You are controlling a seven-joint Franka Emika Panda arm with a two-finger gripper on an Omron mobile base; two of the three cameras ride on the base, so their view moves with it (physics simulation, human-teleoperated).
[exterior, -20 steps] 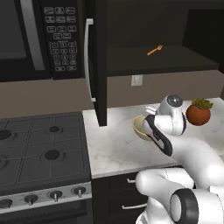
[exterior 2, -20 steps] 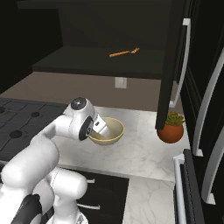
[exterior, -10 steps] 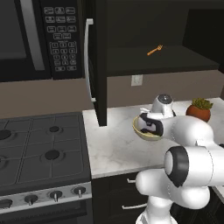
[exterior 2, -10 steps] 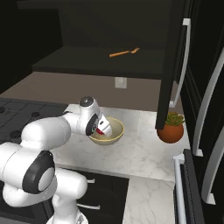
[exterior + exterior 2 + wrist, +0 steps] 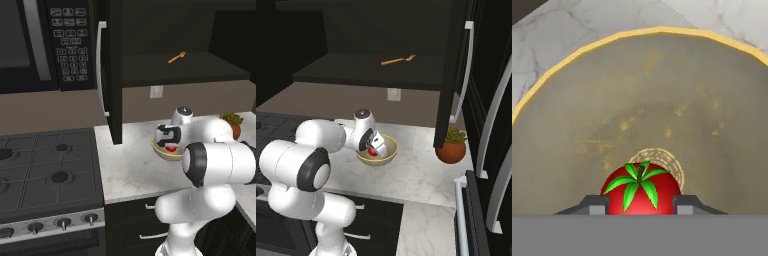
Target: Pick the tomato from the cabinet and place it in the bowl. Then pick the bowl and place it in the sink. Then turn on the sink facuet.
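Note:
The pale yellow-beige bowl (image 5: pixel 161 151) (image 5: pixel 384 159) (image 5: pixel 662 90) stands on the marble counter below the open cabinet (image 5: pixel 116 75). My gripper (image 5: pixel 170 145) (image 5: pixel 373 150) (image 5: pixel 641 206) reaches down into it. The red tomato (image 5: pixel 641 192) (image 5: pixel 371 152) (image 5: pixel 172 148) with its green stem tuft sits between the two fingertips (image 5: pixel 596 205), which touch its sides, just over the middle of the bowl's floor. The cabinet's dark shelf (image 5: pixel 356 67) lies above. The sink and faucet are out of view.
An orange fork (image 5: pixel 176 57) (image 5: pixel 398 60) lies on the cabinet shelf. A potted plant (image 5: pixel 451 148) (image 5: pixel 232 123) stands on the counter right of the bowl. The stove (image 5: pixel 45 170) and microwave (image 5: pixel 45 45) are to the left. The open cabinet door (image 5: pixel 453 65) hangs near the plant.
The hand has shifted only a little in the bowl, carrying the tomato. The bowl has not moved.

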